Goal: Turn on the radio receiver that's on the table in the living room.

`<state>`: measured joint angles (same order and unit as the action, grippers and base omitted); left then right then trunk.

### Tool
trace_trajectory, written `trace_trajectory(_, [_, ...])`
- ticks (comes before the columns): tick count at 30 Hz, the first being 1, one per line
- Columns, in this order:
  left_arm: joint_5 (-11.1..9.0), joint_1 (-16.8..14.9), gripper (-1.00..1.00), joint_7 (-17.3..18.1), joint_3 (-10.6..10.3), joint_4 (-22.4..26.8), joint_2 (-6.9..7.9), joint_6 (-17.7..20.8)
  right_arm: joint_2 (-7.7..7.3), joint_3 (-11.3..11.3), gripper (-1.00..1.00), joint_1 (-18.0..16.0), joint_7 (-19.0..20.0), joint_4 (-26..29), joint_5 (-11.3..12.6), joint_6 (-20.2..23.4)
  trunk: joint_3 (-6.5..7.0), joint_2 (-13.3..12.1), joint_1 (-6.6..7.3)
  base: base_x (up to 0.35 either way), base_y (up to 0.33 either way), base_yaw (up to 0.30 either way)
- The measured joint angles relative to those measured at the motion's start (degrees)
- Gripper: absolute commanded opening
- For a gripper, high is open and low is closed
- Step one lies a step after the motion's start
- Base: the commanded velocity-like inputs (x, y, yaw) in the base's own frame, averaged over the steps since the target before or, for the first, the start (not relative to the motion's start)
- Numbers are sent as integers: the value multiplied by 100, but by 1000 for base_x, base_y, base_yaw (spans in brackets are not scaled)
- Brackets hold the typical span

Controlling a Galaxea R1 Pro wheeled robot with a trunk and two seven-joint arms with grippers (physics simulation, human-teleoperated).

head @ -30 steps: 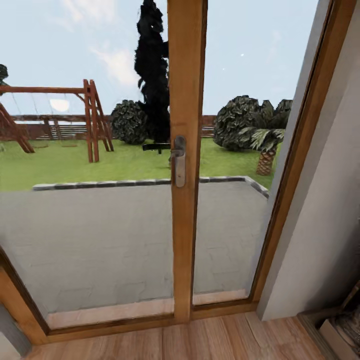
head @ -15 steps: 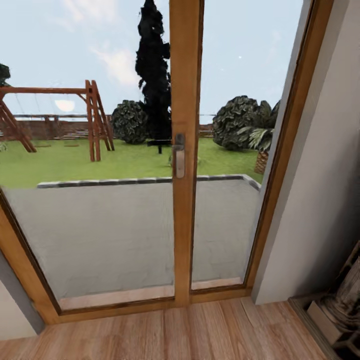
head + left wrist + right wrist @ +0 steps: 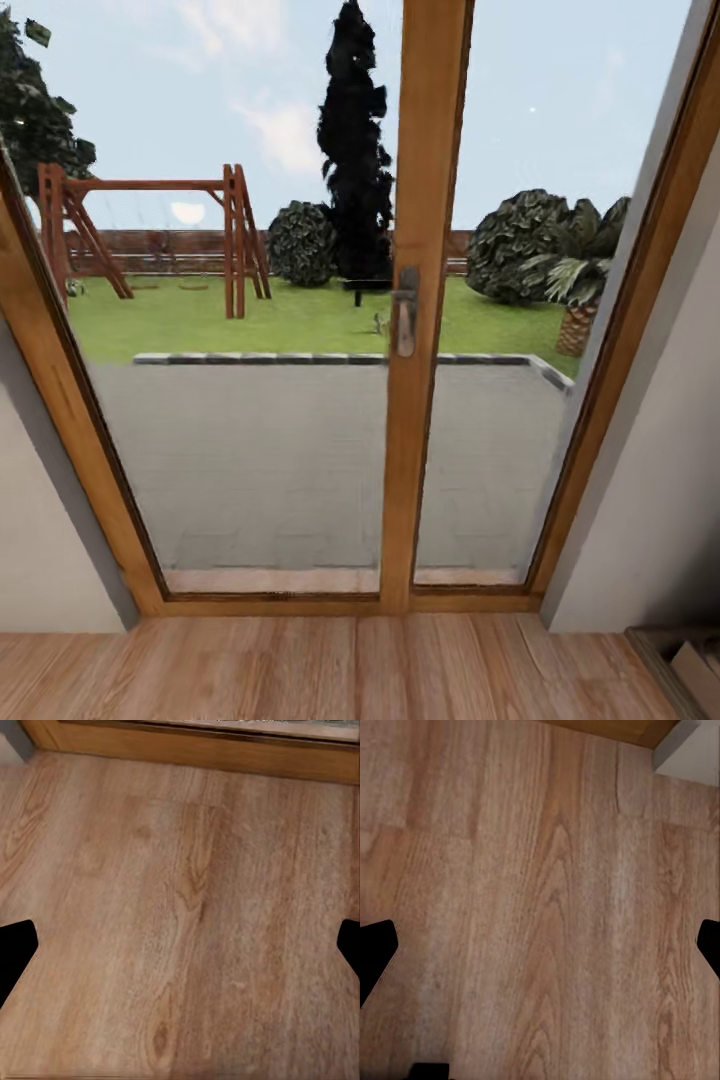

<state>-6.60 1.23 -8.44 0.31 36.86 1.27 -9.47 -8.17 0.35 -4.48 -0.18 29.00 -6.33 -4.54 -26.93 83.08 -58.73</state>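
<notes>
Radio: nowhere in these views; its place cannot be told from here.
Facing: a glass door [image 3: 300, 400] with a wooden frame [image 3: 425, 300] and metal handle [image 3: 404, 318], a patio and garden beyond.
Left jaws [image 3: 180, 945]: spread wide, nothing between them, plank floor [image 3: 180, 870] below.
Right jaws [image 3: 540, 945]: spread wide, bare floor below.
Risk: rolling forward would likely strike the door frame; turning blind could clip the wall [image 3: 660, 450].
Containers: a boxy shape [image 3: 690, 665] at the corner, contents unclear.

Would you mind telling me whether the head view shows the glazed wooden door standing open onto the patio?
No, the wooden door is shut, its frame meeting the sill at the wood floor, with the handle on the middle post.
</notes>
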Motion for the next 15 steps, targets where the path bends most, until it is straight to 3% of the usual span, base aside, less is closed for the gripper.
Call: trace_trajectory(15, [4,0,100,-9,-14,-100,4,-146,7,0,100,0,0,-9,-5,-3,0,0,0,0,0,299])
